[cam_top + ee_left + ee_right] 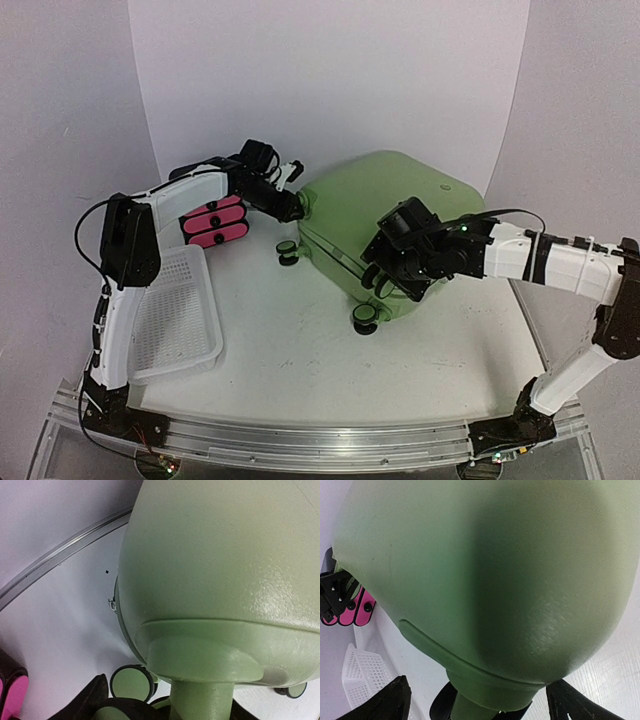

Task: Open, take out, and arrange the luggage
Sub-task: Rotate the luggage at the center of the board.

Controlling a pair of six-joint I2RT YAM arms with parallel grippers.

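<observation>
Luggage (400, 200) closed, lying centre-rear on tabletop (300, 340). R end effector (380, 285) spread wide at its near corner. L end effector (292, 205) at far-left corner, grip unclear. Basket (180, 320), pink-front drawer box (215, 225) at left.

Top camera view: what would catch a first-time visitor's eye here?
The big light-green suitcase lies closed in the middle. The robot's left pincer is at its far-left corner, and the right pincer is at its near corner. A pink-fronted drawer box sits to its left.
</observation>
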